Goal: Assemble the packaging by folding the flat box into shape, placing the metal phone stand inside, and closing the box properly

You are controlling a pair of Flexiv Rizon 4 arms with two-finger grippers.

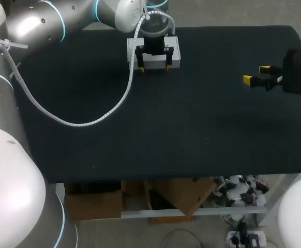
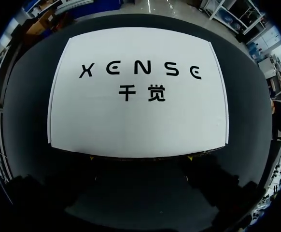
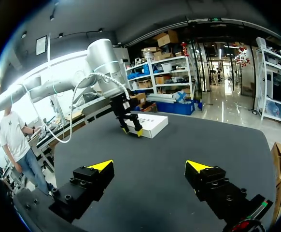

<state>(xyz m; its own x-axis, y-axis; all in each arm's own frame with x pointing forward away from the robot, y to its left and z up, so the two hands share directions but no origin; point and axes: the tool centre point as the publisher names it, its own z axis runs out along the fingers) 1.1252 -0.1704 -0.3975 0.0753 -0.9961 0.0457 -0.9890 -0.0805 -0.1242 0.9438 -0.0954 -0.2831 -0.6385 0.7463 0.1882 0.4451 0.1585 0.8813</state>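
1. Find white box (image 1: pixel 174 51) at far-middle of black table (image 1: pixel 192 129), close to far edge. Looks folded up and closed, printed lid side up, no loose flap visible in any view.
2. No metal phone stand to be seen on tabletop. Prob. inside box, can't confirm.
3. Note box's long axis: lies side to side, parallel w/ table's far edge.
4. Spot left gripper (image 1: pixel 153 66) pointing down at box's near long edge, w/ fingers parted along that long axis. Span shorter than box length, so not clamped on it and nothing held between. Can't tell if tips actually touch the cardboard.
5. Via left wrist cam: lid (image 2: pixel 138 121) fills space ahead of fingers, w/ near edge right at the tips.
6. Spot right gripper (image 1: pixel 256 74) well apart, over right side of table, fingers wide and empty. Via its own cam (image 3: pixel 149 166), box (image 3: pixel 152 124) sits far ahead, w/ left gripper (image 3: pixel 133 131) at its near side.
7. Also white coiled cable (image 1: pixel 88 121) from left arm draped across table's left half.
8. Judging next move: left arm by far the nearer, so any last press or tuck should fall to it. Better to push down on lid edge than squeeze lengthwise. For a grab, would need wrist turned to span short axis.
9. Risk: light box near far edge, unbraced; a push away from robot could slide it off.
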